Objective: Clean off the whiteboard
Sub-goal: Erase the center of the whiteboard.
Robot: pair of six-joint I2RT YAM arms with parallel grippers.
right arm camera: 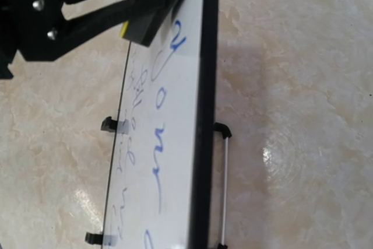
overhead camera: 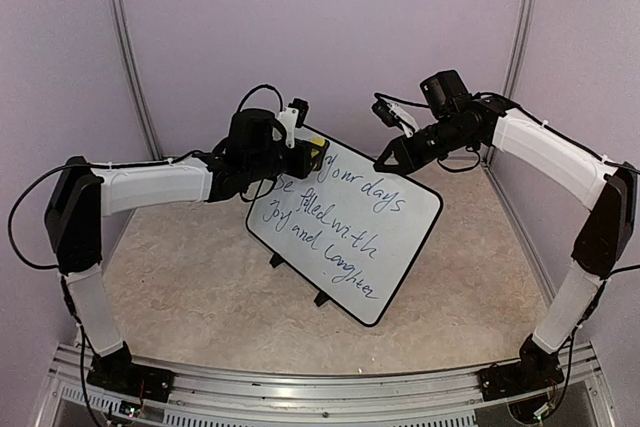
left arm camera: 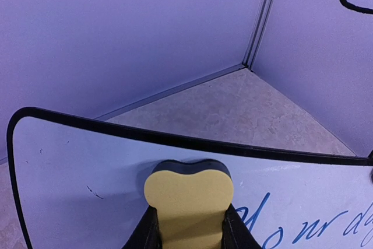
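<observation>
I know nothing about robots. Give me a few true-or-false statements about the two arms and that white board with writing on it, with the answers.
1. The left gripper pinches a yellow foam eraser with a dark pad against the white, black-framed whiteboard. True.
2. The whiteboard is wiped clean. False: blue handwriting covers most of it.
3. The eraser sits at the board's far left corner, beside the first written word. True.
4. The board lies flat on the table. False: it stands tilted on small black feet.
5. The right gripper holds a marker pen. False: it is shut, its tip at the board's far edge, and no pen is in sight.
</observation>
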